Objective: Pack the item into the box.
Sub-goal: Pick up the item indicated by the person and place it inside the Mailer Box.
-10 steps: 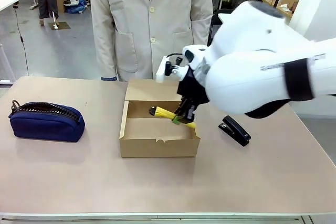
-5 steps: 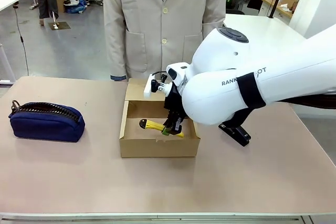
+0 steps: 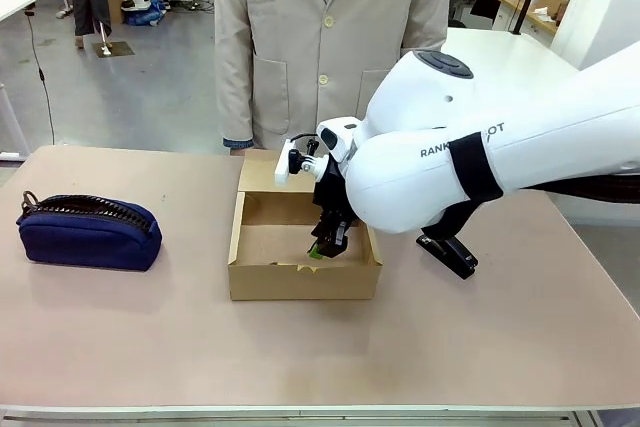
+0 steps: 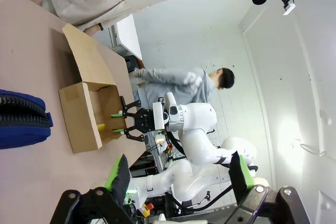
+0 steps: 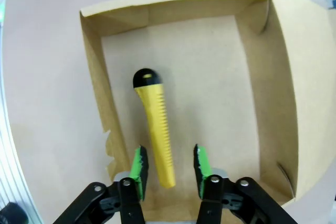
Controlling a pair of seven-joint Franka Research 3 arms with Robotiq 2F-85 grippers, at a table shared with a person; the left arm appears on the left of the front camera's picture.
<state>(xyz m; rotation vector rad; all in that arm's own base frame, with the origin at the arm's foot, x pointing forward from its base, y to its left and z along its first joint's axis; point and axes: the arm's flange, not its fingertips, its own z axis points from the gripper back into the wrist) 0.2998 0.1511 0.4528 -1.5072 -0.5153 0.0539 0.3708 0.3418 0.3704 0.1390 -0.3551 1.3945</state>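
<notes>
The item (image 5: 153,129), a slim yellow stick with a black end, lies flat on the floor of the brown cardboard box (image 5: 273,77). My right gripper (image 5: 170,162) hangs just above its near end, open, with a green pad on either side and a gap to each. In the front view that gripper (image 3: 328,243) is down inside the box (image 3: 300,279), whose front wall hides the item. The left wrist view shows the box (image 4: 79,116) from the side with the right gripper (image 4: 118,122) at it. My left gripper (image 4: 178,174) is open and holds nothing.
A navy zip pouch (image 3: 88,232) lies at the table's left. A black stapler (image 3: 447,249) sits right of the box, partly under my right arm. The box's lid flap (image 3: 285,172) stands open toward a person in a beige coat (image 3: 330,47) at the far edge.
My right gripper went down into the box with the item and opened. The item now lies loose on the box floor. The person has shifted slightly to the right.
</notes>
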